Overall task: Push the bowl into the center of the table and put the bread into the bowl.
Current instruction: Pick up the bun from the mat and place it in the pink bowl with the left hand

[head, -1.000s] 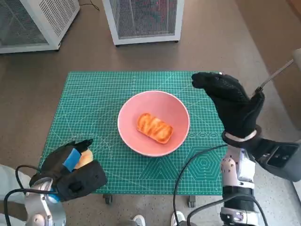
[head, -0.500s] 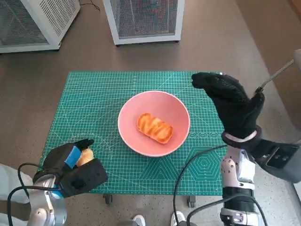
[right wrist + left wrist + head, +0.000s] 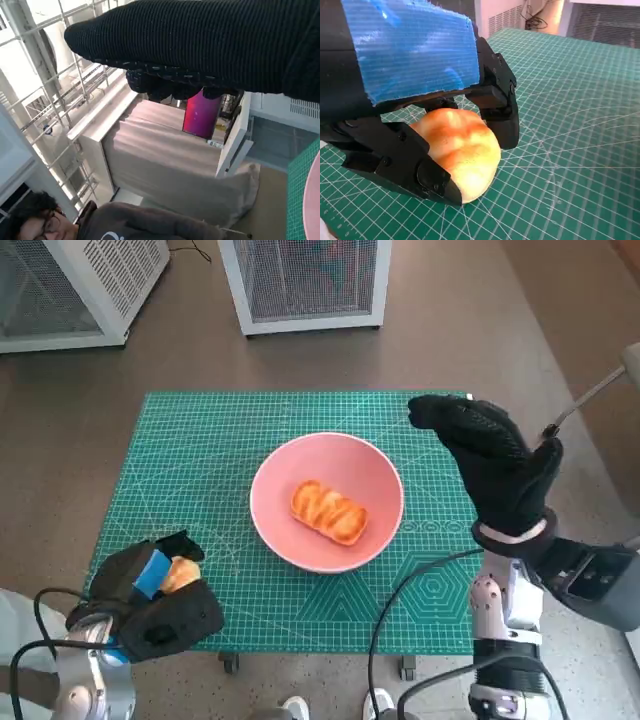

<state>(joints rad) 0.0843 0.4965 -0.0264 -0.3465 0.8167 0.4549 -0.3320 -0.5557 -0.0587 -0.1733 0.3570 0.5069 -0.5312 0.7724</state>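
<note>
Green cutting mat (image 3: 200,450) covers the table (grid-lined); brown floor (image 3: 450,350) around.

A green cutting mat (image 3: 210,455) with a pale grid and printed shapes covers the desk. Under the desk's near edge, small caster wheels (image 3: 231,664) show against the floor. The floor (image 3: 470,330) is brownish and smooth. Two white cabinets with mesh fronts stand beyond the desk's far side: one (image 3: 75,285) at the far left corner of the head view, the other (image 3: 305,280) near the middle. A black cable (image 3: 195,252) lies on the floor between them. In the right wrist view, a person (image 3: 75,222) in a dark top and glasses sits near a white wire rack (image 3: 45,85).
</note>
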